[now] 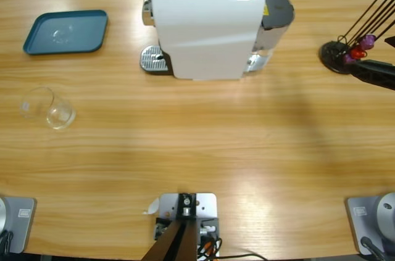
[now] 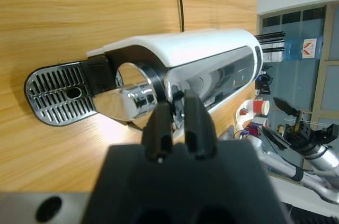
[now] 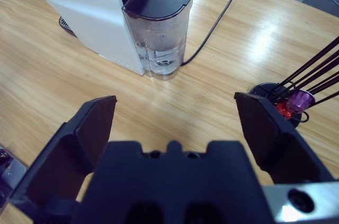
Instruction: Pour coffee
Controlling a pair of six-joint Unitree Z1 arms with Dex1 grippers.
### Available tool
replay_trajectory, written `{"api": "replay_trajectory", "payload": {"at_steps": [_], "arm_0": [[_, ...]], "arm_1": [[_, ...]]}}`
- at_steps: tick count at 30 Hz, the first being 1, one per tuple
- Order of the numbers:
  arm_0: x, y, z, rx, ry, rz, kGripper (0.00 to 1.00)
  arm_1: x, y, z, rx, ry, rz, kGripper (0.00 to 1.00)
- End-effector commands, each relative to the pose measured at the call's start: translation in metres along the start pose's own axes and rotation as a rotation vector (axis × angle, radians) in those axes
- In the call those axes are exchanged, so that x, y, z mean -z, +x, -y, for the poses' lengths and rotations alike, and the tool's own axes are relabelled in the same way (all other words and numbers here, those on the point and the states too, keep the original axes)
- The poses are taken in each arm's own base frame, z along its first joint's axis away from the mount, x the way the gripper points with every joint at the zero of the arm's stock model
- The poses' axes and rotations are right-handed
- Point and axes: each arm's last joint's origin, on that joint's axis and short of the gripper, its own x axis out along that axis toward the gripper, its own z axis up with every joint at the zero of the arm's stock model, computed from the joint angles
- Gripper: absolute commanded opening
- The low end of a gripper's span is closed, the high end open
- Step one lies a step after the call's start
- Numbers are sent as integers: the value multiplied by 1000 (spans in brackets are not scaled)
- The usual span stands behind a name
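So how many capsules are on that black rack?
3 visible: one purple highest on the rack, one red beneath it, another purple lowest. More may be hidden.

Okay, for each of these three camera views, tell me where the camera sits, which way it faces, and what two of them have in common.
High view: fixed above the table, looking down on the white coffee machine, teal tray and glass cup.
Left wrist view: on the left arm, looking along its shut left end effector at the machine's drip grate.
Right wrist view: on the right arm, over its open right end effector, facing the water tank and capsule holder.
All views share the coffee machine.
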Motion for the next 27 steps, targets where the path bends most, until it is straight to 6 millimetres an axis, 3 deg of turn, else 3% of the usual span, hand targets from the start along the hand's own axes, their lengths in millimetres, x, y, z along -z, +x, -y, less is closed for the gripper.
{"api": "replay_trajectory", "payload": {"at_steps": [1,5,13,24,27], "arm_0": [[8,2,-5,7,-2,-36,0],[8,-2,0,35,-3,-36,0],[-2,-30,37,140,66,61,0],[-1,-48,68,209,99,90,0],[-1,-42,78,271,146,74,0]], "arm_1": [[10,9,0,-5,13,-41,1000],[10,9,0,-4,13,-42,1000],[10,8,0,-5,13,-38,1000],[10,8,0,-5,14,-33,1000],[10,7,0,-4,14,-30,1000]]}}
